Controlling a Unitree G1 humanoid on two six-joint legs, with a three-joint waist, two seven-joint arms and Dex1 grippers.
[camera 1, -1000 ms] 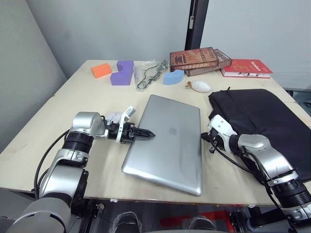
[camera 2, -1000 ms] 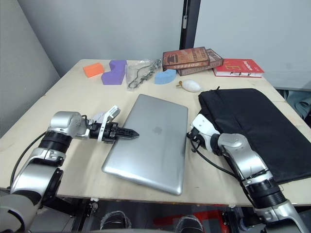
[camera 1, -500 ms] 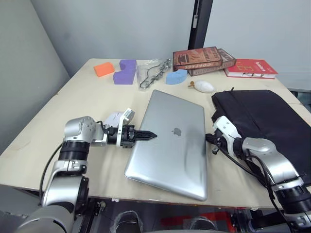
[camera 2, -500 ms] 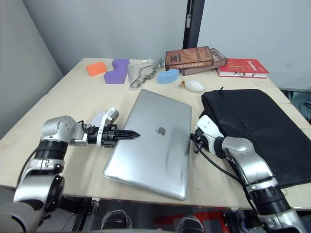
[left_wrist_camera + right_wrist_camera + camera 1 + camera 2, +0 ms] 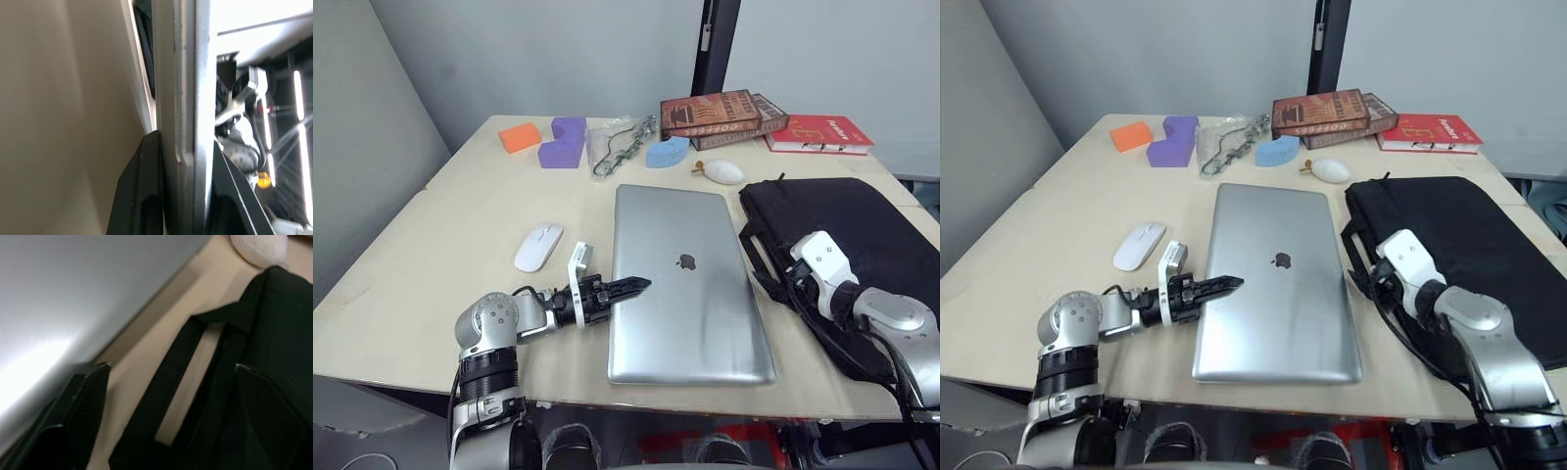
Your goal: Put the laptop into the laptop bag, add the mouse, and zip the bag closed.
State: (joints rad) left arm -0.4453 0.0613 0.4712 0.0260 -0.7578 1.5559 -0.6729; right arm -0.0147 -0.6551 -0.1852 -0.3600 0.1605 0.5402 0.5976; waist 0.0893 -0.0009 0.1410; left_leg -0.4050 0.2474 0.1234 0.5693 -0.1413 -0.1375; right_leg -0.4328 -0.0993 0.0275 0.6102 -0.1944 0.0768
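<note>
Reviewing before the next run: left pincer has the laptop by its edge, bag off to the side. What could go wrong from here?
1. The left pincer clamps only the laptop's side edge; lifting it from that thin grip could let it tilt or slip out.
2. The laptop's near edge lies close to the table's front edge, so a pull that way might tip it off.
3. The right pincer is open beside the bag's handle and could snag the strap.
</note>
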